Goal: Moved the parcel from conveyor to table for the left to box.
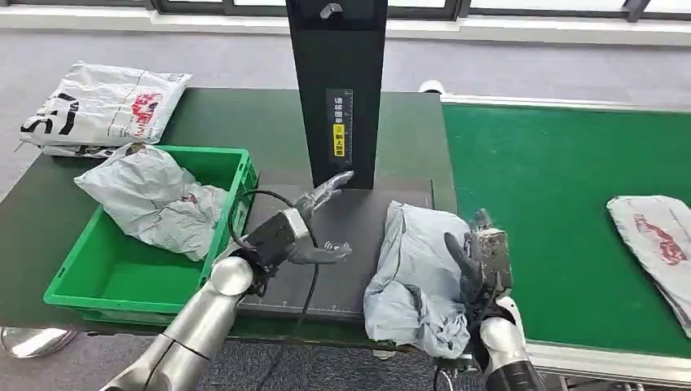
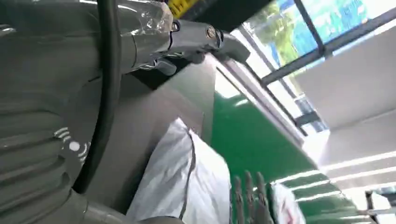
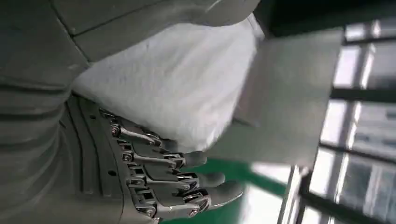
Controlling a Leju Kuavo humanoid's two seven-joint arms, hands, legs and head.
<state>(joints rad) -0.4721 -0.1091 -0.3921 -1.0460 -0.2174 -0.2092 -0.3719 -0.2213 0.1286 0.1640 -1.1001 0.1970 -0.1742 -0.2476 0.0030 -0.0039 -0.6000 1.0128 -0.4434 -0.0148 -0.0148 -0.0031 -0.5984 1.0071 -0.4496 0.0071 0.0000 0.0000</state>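
A crumpled grey parcel (image 1: 420, 273) lies on the dark platform (image 1: 326, 277) of the table, its near end hanging over the front edge. My right hand (image 1: 479, 259) stands at the parcel's right side. Its thumb rests on the bag, and its fingers (image 3: 177, 179) stretch out straight along the bag's edge without closing on it. Left of the parcel, my left hand (image 1: 319, 230) hovers over the platform with its fingers spread and nothing in it. The same parcel (image 2: 180, 179) lies just beyond that hand in the left wrist view.
A green crate (image 1: 98, 281) at the left holds another grey parcel (image 1: 155, 199). Printed white parcels (image 1: 102, 106) lie at the table's far left. A black post (image 1: 338, 90) rises behind the platform. Another parcel (image 1: 656, 236) sits on the green conveyor (image 1: 554, 179) at the right.
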